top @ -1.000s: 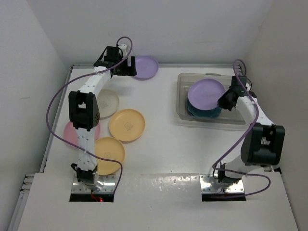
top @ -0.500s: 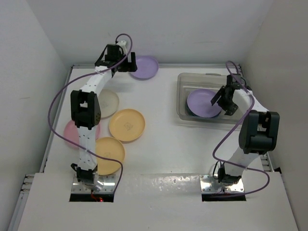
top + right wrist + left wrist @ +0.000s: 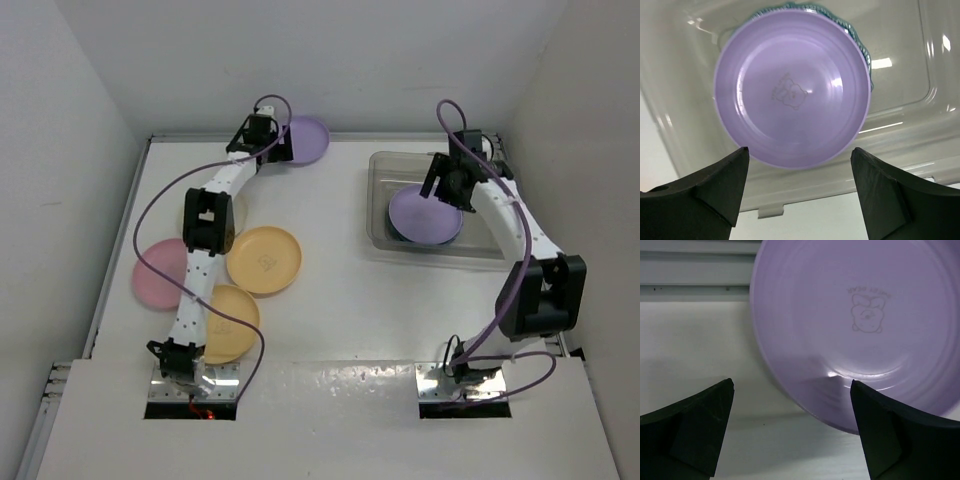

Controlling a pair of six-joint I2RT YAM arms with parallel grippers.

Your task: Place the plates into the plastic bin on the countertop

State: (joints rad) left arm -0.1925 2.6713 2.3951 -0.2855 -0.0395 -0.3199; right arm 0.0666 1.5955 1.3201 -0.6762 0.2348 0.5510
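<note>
Top external view: left pincer [image 3: 283,150] and right pincer [image 3: 443,190] both gaping wide

At the near edge, a yellow plate [image 3: 228,323] is lying on the white surface [image 3: 340,300]. Just beyond it, a pink plate [image 3: 158,274] is sitting to the left and a second yellow plate [image 3: 264,260] to the right. Farther on, the left arm [image 3: 205,225] is crossing over a cream plate [image 3: 238,214], hiding most of it. By the far wall [image 3: 350,70], the left pincer is holding nothing. Its fingers [image 3: 690,430] are flanking the near rim of a lavender plate [image 3: 308,140]; whether they are touching it I cannot tell. On the right, the clear bin [image 3: 490,237] is holding a second lavender plate [image 3: 425,212] stacked on a teal plate [image 3: 858,39], whose scalloped rim is peeking out. The right pincer is hanging above that stack, holding nothing.
</note>
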